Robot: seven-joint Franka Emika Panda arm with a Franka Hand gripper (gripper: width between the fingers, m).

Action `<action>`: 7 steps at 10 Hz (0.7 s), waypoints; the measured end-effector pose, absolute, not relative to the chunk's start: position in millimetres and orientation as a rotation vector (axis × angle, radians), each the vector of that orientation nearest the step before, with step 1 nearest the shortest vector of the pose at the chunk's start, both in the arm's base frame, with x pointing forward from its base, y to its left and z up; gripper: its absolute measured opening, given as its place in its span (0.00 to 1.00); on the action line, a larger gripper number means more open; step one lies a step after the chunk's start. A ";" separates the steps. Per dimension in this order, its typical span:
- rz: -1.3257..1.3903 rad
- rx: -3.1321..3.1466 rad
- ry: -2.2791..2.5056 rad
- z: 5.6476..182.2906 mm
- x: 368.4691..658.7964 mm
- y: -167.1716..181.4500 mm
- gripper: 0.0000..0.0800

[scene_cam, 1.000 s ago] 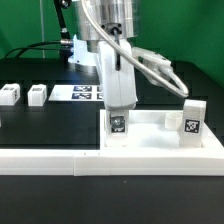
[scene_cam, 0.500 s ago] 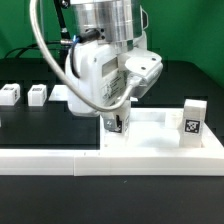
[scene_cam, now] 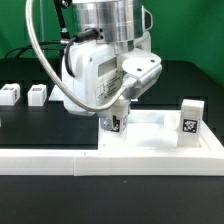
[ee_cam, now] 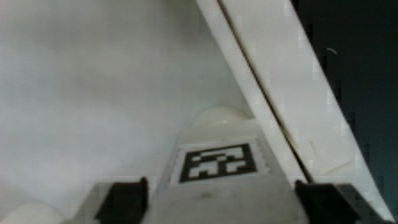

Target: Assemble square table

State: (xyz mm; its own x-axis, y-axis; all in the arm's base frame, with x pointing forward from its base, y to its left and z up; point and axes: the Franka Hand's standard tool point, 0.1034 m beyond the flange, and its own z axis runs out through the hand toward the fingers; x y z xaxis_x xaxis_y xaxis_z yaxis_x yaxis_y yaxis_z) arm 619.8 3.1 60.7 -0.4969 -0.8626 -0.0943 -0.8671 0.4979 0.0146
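The square table's white slab (scene_cam: 160, 141) lies underside up against the rail, its rim showing. My gripper (scene_cam: 116, 118) is shut on a white tagged leg block (scene_cam: 116, 123) that stands upright in the slab's corner at the exterior view's left. In the wrist view the leg (ee_cam: 221, 163) sits between my two dark fingers (ee_cam: 121, 202), with the slab's floor (ee_cam: 89, 80) and raised rim (ee_cam: 267, 70) beyond it. A second leg (scene_cam: 190, 117) stands upright at the slab's corner on the exterior view's right. Two more legs (scene_cam: 10, 95) (scene_cam: 38, 94) lie on the black table at the left.
The long white L-shaped rail (scene_cam: 50, 160) runs across the table in front of the slab and up the right side of the slab. The arm's body and cable fill the middle of the exterior view and hide the table behind them.
My wrist has turned about its upright axis with the leg in its grip. The gripper body now faces differently and hides the marker board. The leg at the right has shifted slightly left with the slab; the two at the left have not moved.
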 end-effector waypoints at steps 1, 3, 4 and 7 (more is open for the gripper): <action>0.092 -1.536 2.654 60.5 619.7 3.2 0.65; 0.093 -1.536 2.655 59.6 619.3 3.1 0.78; 0.093 -1.537 2.656 59.0 619.1 3.1 0.80; 0.082 -1.688 2.515 85.0 621.0 10.6 0.81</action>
